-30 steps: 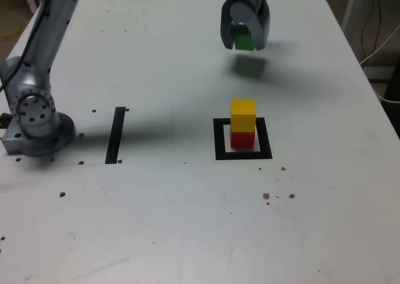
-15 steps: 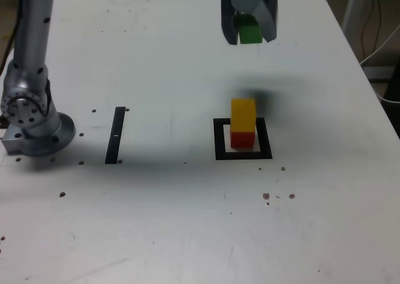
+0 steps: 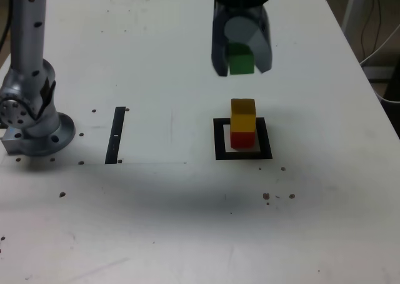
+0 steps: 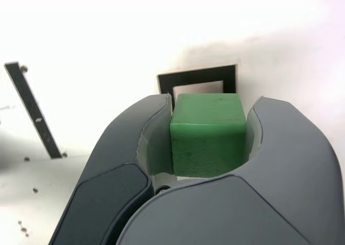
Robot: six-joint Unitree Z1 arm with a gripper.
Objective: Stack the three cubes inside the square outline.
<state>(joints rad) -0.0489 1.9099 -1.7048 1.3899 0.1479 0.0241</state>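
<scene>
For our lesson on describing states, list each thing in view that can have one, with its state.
gripper: shut on the green cube
green cube: held, raised above the table
yellow cube: resting on the red cube
red cube: inside the square outline, under the yellow cube
square outline: occupied by the two-cube stack

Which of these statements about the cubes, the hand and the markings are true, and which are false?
1. The hand holds the green cube. True.
2. The red cube sits on top of the yellow one. False: yellow is on red.
3. The red cube stands inside the square outline. True.
4. The green cube rests on the black strip. False: it is up in the hand, away from the strip.
5. In the exterior view, the strip lies left of the outline. True.
</scene>
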